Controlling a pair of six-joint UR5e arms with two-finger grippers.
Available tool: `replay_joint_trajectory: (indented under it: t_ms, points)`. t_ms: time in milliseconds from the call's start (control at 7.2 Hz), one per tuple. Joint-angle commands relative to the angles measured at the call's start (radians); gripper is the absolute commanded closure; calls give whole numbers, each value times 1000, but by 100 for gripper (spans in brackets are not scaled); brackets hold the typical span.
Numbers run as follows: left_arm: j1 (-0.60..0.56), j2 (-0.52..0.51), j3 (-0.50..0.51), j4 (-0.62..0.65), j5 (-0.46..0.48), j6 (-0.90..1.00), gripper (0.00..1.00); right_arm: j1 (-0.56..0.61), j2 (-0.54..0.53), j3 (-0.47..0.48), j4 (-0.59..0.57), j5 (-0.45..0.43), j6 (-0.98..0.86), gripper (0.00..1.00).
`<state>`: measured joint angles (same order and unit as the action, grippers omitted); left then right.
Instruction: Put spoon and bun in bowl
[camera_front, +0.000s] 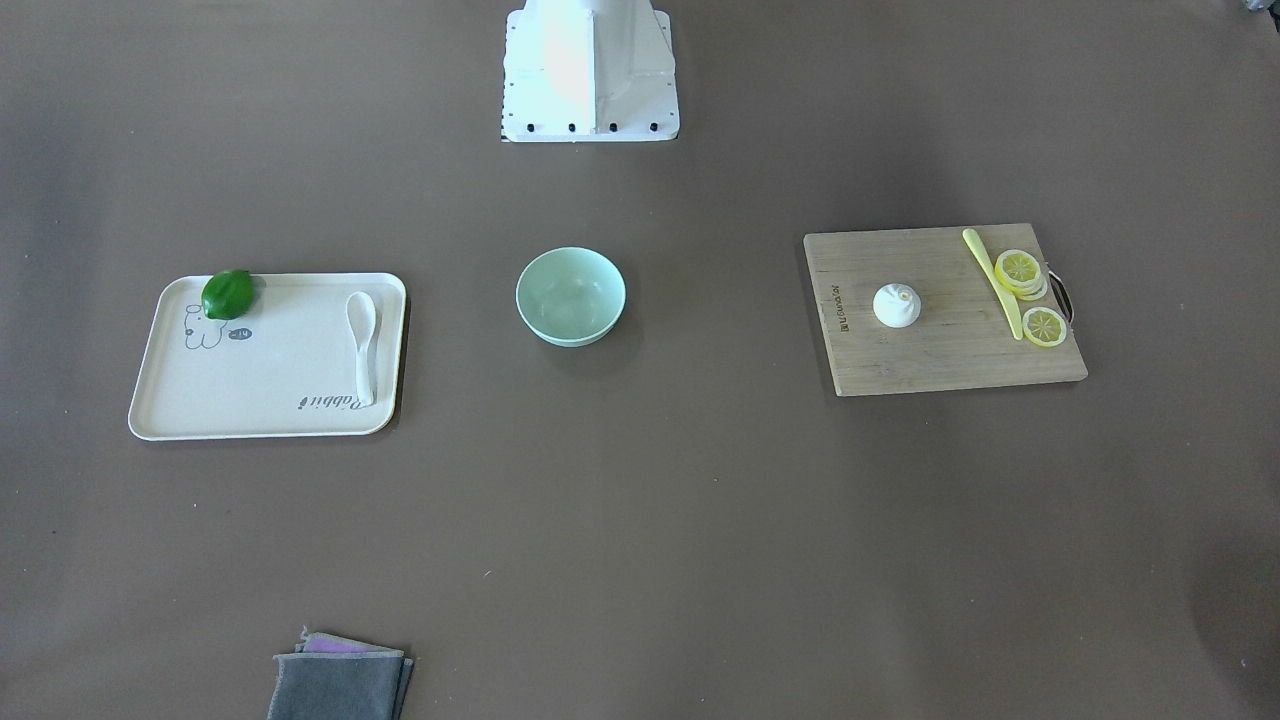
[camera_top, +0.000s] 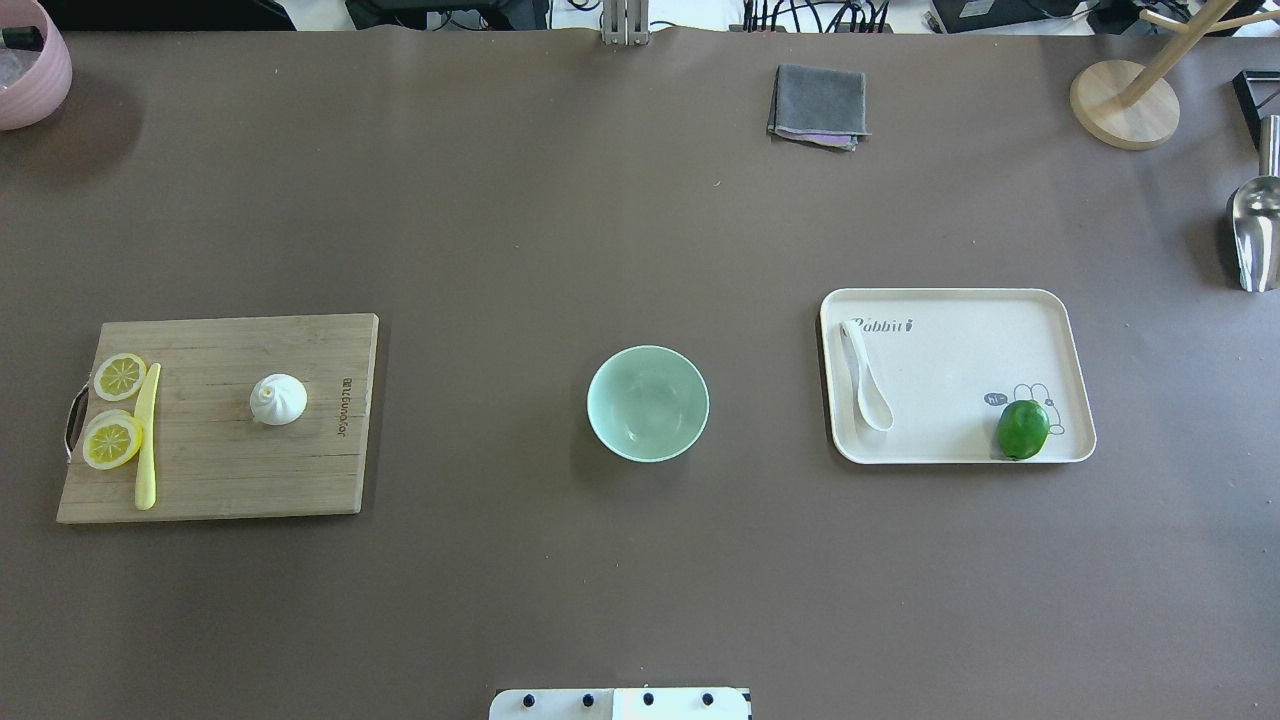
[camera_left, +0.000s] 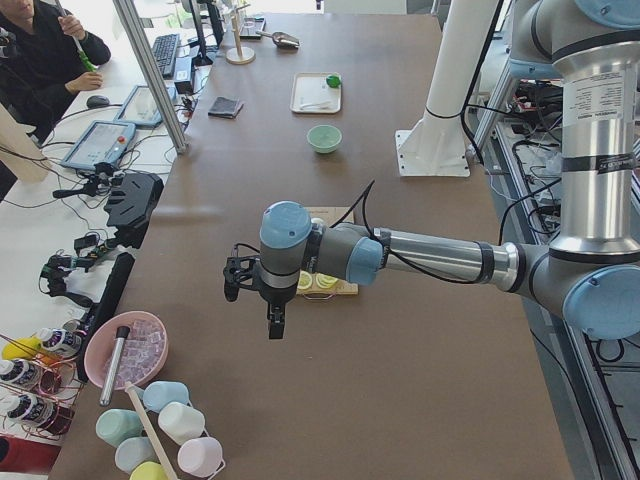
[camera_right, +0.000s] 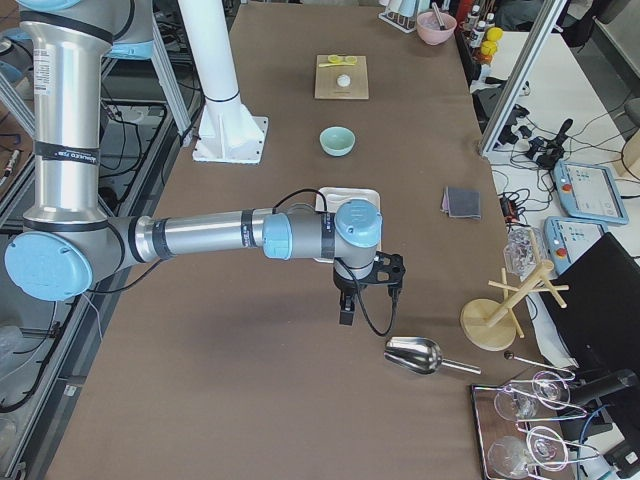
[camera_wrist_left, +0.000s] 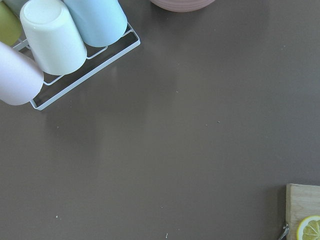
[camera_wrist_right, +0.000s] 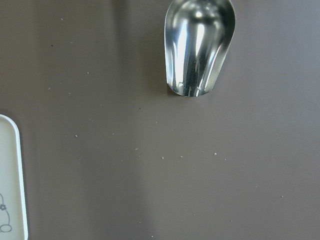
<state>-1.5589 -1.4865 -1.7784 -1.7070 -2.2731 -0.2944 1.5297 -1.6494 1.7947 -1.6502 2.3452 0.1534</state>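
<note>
Seen from above, with 12 o'clock pointing away from the robot, the round pale mint-green bowl (camera_top: 647, 403) sits in the middle of the brown worktop (camera_top: 560, 220). It has nothing in it.

At 9 o'clock from the bowl, well apart, lies a wooden cutting board (camera_top: 220, 470). The small white steamed bun with a twisted top (camera_top: 278, 399) stands on it, nearer the edge that faces the bowl. On the board's 9 o'clock side are two round yellow lemon slices (camera_top: 119, 376) and a long thin yellow knife (camera_top: 147, 436) just beside them.

At 3 o'clock from the bowl is a cream tray with a rabbit picture (camera_top: 950, 380). The short white soup spoon (camera_top: 866, 376) lies flat along the tray's edge nearest the bowl, scoop toward 6 o'clock. A green lime (camera_top: 1022, 429) sits in the tray's 5 o'clock corner. A folded grey cloth (camera_top: 818, 103) lies at 1 o'clock.

The left hand (camera_left: 274, 322) hangs above the worktop past the board's outer end, holding nothing I can see. The right hand (camera_right: 347, 312) hangs between the tray and a shiny metal scoop (camera_wrist_right: 199, 47). Both hands are open.
</note>
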Motion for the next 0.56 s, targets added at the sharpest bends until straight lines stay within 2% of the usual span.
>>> replay_joint_trajectory:
  t_ms: [0, 139, 278, 417]
  points:
    - [3, -11, 1, -69, -8, -12, 2, -6, 54, 3, 3, 12, 1, 0]
    - [3, -20, -9, -121, -9, -11, 2, -52, 101, 3, 4, 6, 2, 0]
    - [49, -44, 0, -172, -9, -12, 2, -139, 222, -9, -6, -29, 0, 0]
    - [101, -54, -7, -207, -28, -25, 2, -175, 239, -23, 4, -78, 6, 0]
